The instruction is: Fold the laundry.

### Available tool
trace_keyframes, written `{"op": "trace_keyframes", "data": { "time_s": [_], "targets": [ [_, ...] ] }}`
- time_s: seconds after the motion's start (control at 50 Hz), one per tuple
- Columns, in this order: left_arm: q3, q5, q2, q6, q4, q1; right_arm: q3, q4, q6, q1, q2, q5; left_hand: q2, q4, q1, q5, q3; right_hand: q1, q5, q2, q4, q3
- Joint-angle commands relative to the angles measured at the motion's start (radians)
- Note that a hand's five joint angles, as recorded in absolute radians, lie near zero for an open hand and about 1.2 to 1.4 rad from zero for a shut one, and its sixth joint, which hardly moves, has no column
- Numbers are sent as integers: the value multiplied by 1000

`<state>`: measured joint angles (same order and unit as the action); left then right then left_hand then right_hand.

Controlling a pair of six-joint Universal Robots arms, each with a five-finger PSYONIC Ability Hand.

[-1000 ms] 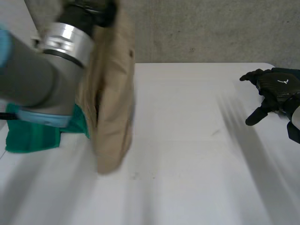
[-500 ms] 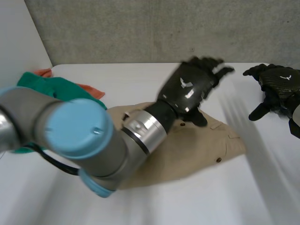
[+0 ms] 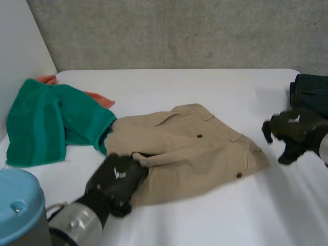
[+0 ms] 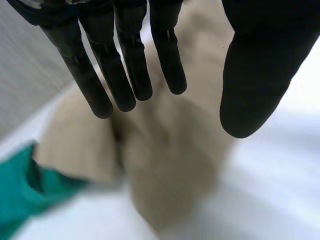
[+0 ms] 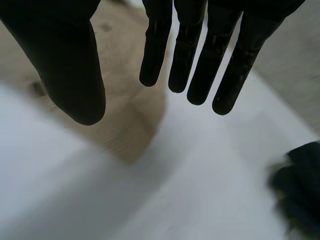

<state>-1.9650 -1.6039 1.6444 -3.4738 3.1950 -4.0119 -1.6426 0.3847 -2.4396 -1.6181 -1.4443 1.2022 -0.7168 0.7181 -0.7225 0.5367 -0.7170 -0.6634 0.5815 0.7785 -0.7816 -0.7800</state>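
Tan shorts (image 3: 195,146) lie spread on the white table (image 3: 205,220), waistband to the far side. My left hand (image 3: 118,177) hovers at their near left edge, its fingers (image 4: 125,65) straight and apart from the thumb, open, with the tan cloth (image 4: 170,170) below the fingertips. My right hand (image 3: 294,130) is off the shorts' right end, a little apart from it. In its wrist view that hand (image 5: 75,65) is open above the edge of the tan cloth (image 5: 125,115), holding nothing.
A green towel (image 3: 46,125) lies crumpled at the left, touching the shorts, and shows beside them (image 4: 20,190) in the left wrist view. An orange cloth (image 3: 100,98) peeks out behind it. A dark garment (image 3: 312,89) sits at the far right (image 5: 300,185). A grey wall rises beyond the table.
The left hand let go of the hanging shorts; they now lie flat. It then pulled back to their near left edge. The right hand came down towards the shorts' right end.
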Motion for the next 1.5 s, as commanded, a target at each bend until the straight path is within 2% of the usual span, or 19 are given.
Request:
{"op": "trace_keyframes", "data": {
  "time_s": [0.02,0.16,0.22,0.32,0.54,0.64,0.7,0.78,0.8,0.84,0.86,0.88,0.9,1.2,1.22,1.24,1.3,1.38,1.5],
  "targets": [
    [-9,-8,60,28,-29,-4,-32,59,44,-3,102,-50,7,-8,12,-1,7,-244,151,129,-126,-127],
    [34,-68,164,39,37,-21,-6,-49,5,-66,228,-87,119,-120,124,-113,119,-132,40,17,-14,-16],
    [60,-97,219,33,62,-24,23,-121,-47,-112,271,-85,125,-126,130,-119,125,217,-309,-332,335,333],
    [113,-113,276,29,98,-25,72,-222,-119,-147,323,-72,230,-232,236,-225,230,311,-404,-426,429,428],
    [221,-154,379,7,229,-25,221,-296,-165,-239,453,19,233,-235,239,-228,233,302,-395,-418,421,419],
    [264,-182,443,-60,246,-30,280,-335,-161,-264,519,46,224,-226,230,-219,225,294,-386,-409,412,410],
    [279,-188,471,-93,263,-42,296,-362,-157,-267,539,54,204,-205,210,-198,204,267,-360,-382,385,384],
    [298,-194,509,-133,322,-56,317,-420,-156,-279,573,69,52,-53,57,-46,52,162,-255,-277,280,279],
    [298,-194,511,-142,353,-59,317,-431,-156,-284,578,70,-80,78,-74,85,-79,132,-225,-248,251,249],
    [298,-194,511,-148,387,-67,322,-452,-157,-290,588,76,-244,243,-239,250,-244,-104,12,-11,14,12],
    [298,-194,509,-151,402,-70,328,-470,-157,-293,590,85,-338,337,-333,344,-338,-495,402,380,-377,-378],
    [295,-192,505,-157,430,-73,330,-480,-159,-293,587,91,-575,573,-569,580,-575,-682,589,567,-564,-565],
    [293,-192,502,-162,442,-73,330,-489,-159,-293,581,99,-678,677,-673,684,-678,-732,640,617,-614,-616],
    [377,-172,163,-157,431,-72,313,-451,-242,-293,280,125,-679,678,-674,685,-679,-733,640,618,-615,-616],
    [376,-168,161,-156,419,-70,311,-429,-251,-293,277,123,-679,678,-674,685,-679,-501,409,386,-383,-385],
    [374,-162,163,-154,407,-70,310,-381,-269,-290,275,120,-679,678,-674,685,-679,-20,-73,-96,99,97],
    [364,-142,167,-143,355,-68,308,-305,-300,-282,275,116,-679,678,-674,685,-679,6,-98,-121,124,122],
    [350,-137,179,-94,303,-65,300,-231,-383,-270,291,111,-679,678,-674,685,-679,416,-509,-532,535,533],
    [350,-136,213,-47,281,-68,215,-214,-455,-209,295,108,-679,678,-674,685,-679,426,-518,-541,544,542]
  ]
}}
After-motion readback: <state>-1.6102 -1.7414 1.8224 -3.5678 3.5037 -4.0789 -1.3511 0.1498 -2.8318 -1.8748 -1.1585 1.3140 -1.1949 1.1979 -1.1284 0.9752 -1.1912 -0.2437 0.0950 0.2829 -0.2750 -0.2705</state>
